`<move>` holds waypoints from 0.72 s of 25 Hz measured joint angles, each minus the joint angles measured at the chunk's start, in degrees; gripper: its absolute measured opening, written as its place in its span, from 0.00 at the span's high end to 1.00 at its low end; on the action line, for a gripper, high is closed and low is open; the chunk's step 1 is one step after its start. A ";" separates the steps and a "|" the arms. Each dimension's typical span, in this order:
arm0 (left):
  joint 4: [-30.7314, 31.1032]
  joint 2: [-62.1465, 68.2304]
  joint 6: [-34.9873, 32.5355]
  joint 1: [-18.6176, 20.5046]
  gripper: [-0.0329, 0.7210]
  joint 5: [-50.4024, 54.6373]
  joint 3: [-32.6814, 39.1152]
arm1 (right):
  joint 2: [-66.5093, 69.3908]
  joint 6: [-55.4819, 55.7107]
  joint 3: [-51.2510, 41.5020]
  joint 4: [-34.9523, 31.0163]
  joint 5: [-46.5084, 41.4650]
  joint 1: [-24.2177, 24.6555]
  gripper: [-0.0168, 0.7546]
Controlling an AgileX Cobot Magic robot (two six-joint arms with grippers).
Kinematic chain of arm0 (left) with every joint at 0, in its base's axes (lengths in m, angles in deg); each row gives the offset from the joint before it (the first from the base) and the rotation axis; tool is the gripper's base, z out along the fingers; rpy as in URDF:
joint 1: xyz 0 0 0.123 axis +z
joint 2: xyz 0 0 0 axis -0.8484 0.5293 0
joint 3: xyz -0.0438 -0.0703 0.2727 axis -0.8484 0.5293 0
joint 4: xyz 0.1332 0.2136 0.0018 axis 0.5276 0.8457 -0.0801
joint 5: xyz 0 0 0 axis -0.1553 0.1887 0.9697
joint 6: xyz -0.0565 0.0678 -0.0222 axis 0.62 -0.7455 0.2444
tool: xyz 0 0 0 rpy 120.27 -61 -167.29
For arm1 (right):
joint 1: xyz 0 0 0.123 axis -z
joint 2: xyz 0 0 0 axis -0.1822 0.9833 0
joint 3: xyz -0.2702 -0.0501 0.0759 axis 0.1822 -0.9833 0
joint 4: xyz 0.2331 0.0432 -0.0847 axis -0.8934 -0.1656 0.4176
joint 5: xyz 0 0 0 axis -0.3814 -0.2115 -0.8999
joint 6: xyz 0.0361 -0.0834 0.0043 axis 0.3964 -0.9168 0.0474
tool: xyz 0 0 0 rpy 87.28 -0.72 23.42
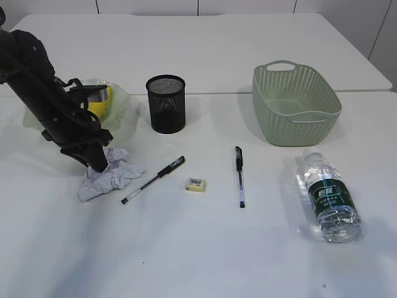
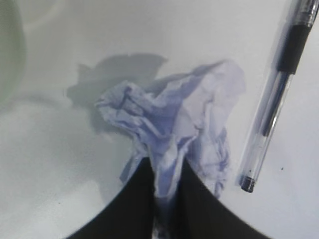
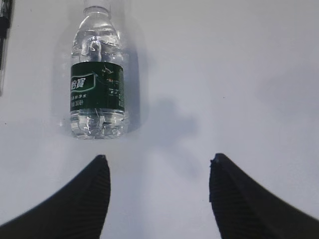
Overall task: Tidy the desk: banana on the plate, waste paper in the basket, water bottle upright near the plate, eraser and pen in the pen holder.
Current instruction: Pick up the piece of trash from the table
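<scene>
The left hand (image 2: 167, 191) is down on the white tabletop (image 1: 205, 248) with its two black fingers pinched tight on a fold of the crumpled white waste paper (image 2: 174, 127), which lies on the tabletop in front of the pale green plate (image 1: 127, 108). The yellow banana (image 1: 101, 102) lies on that plate, partly hidden behind the left arm. Just right of the paper lies a clear ballpoint pen with a black cap (image 1: 153, 179), slanted, and beside its tip end a small yellow eraser (image 1: 195, 184). A second black-capped pen (image 1: 239, 176) lies further right, nearly straight front to back. The black mesh pen holder (image 1: 165, 103) stands upright behind them, and the pale green woven plastic basket (image 1: 295, 103) sits to the right. The clear water bottle with a dark green label (image 3: 97, 82) lies on its side in front of the basket. The right hand (image 3: 159, 172) hovers near the bottle's base with its fingers spread apart, grasping nothing.
</scene>
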 joint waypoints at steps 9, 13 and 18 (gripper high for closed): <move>-2.24 0.00 0.00 0.00 0.95 0.72 0.00 | 0.00 0.00 0.00 0.00 0.00 0.00 0.38; -4.17 -1.20 0.00 0.00 0.95 1.90 -1.20 | 0.00 0.00 0.00 0.00 0.00 0.00 0.38; -6.30 -1.92 0.00 0.00 0.96 6.23 -8.31 | 0.00 0.00 0.00 -0.13 0.00 0.00 0.38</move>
